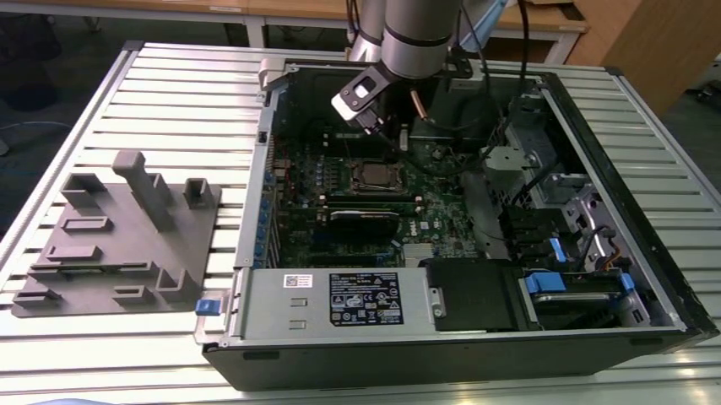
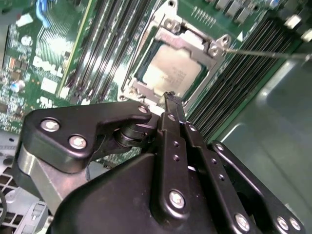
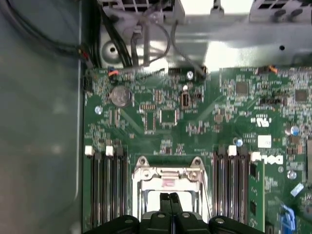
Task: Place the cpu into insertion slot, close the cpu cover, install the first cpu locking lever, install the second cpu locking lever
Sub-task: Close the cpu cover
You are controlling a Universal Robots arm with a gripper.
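Now gripper clenched, nothing between fingertips, at edge of cpu cover lying over cpu, exterior view's upper centre.

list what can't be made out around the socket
- First wrist view: the cover's near edge is hidden by the gripper and cut off by the frame.
- Second wrist view: the gripper hides part of the cover's edge by the cpu.
- Exterior view: the socket is too small to tell whether it is latched.

cpu cover partly hidden behind pincer, cut off at the edge
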